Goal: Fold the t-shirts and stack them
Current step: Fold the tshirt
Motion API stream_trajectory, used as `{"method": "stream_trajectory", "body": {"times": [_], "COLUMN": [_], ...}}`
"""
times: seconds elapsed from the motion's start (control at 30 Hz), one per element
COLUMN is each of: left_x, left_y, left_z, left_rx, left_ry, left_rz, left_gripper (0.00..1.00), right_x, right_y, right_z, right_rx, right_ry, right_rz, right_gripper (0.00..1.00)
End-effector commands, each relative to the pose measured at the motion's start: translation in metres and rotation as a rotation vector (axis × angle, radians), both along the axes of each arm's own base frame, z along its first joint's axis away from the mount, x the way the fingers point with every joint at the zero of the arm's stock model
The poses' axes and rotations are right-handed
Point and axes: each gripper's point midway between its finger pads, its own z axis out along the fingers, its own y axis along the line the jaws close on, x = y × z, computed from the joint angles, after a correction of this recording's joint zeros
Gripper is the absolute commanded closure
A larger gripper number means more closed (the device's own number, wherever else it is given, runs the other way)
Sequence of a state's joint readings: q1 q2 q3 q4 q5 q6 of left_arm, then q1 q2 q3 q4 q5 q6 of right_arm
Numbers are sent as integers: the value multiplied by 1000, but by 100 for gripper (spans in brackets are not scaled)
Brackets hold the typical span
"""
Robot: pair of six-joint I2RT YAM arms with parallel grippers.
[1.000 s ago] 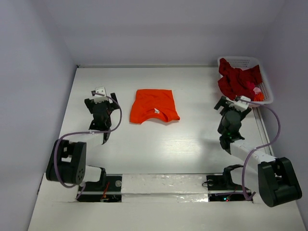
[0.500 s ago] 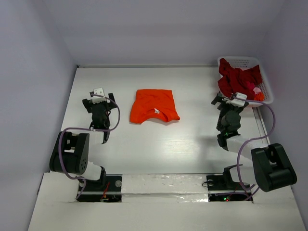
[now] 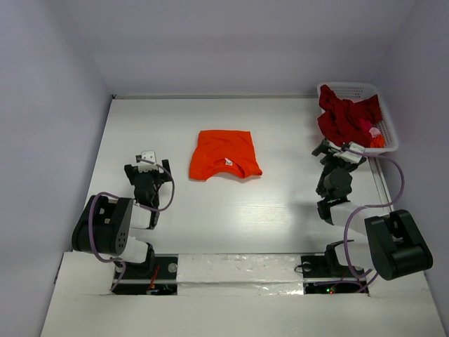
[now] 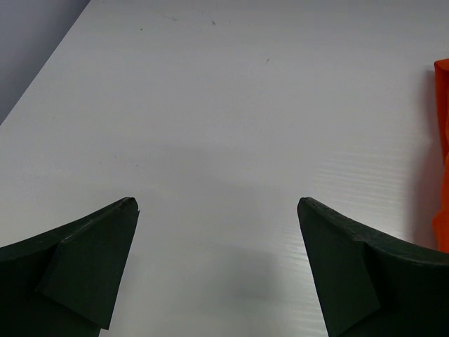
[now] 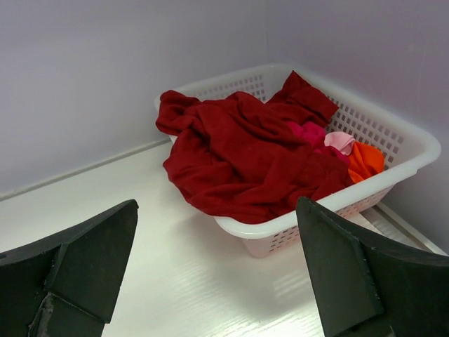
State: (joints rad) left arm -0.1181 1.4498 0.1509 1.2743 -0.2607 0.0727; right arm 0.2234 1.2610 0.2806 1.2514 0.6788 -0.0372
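Observation:
A bright orange t-shirt (image 3: 224,154) lies folded flat on the white table, mid-left; its edge shows at the right border of the left wrist view (image 4: 442,140). A dark red t-shirt (image 3: 344,116) is heaped in the white basket (image 3: 389,139) at the far right, spilling over its near rim (image 5: 245,154). My left gripper (image 3: 147,167) stands open over bare table (image 4: 217,203), left of the orange shirt. My right gripper (image 3: 339,152) is open and empty, facing the basket from just in front of it (image 5: 217,203).
The basket's (image 5: 414,140) lattice wall also holds a pink cloth (image 5: 340,140) and an orange cloth (image 5: 365,160). Grey walls close in the table at the back and both sides. Purple cables loop round both arms.
My left gripper has drawn back toward the near edge, away from the orange shirt's level. The right arm has barely moved, its gripper staying near the basket.

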Motion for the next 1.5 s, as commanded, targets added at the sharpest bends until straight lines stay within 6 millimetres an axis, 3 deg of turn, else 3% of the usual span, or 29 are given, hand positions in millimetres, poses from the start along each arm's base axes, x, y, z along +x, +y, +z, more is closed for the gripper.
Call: {"method": "stream_trajectory", "body": {"times": [0.0,0.23,0.3,0.47,0.57,0.6,0.63,0.7,0.73,0.87,1.47], "left_x": [15,15,15,15,21,22,21,21,21,21,21], "left_y": [-6,-6,-6,-4,13,12,13,12,12,12,12], "left_z": [98,97,98,98,94,93,93,94,93,93,93], "left_rx": [-36,-36,-36,-38,-78,-80,-81,-81,-81,-81,-81], "left_ry": [-390,-385,-388,-388,-372,-362,-365,-372,-365,-365,-368], "left_rz": [-21,-23,-23,-12,91,89,90,87,88,87,87], "left_gripper": [1,1,1,1,1,1,1,1,1,1,1], "right_x": [-6,-5,8,2,1,4,-1,8,16,21,22], "right_y": [-8,-6,29,38,40,40,39,34,30,6,6], "right_z": [39,38,46,47,46,32,40,30,38,34,32], "right_rx": [47,47,-117,-185,-209,-216,-234,-188,-171,-66,-63], "right_ry": [-162,-157,-129,-159,-172,-153,-210,-130,-141,-127,-112], "right_rz": [-42,-27,168,311,373,381,374,352,330,198,196], "right_gripper": [0,0,0,0,0,0,0,0,0,0,0]}}
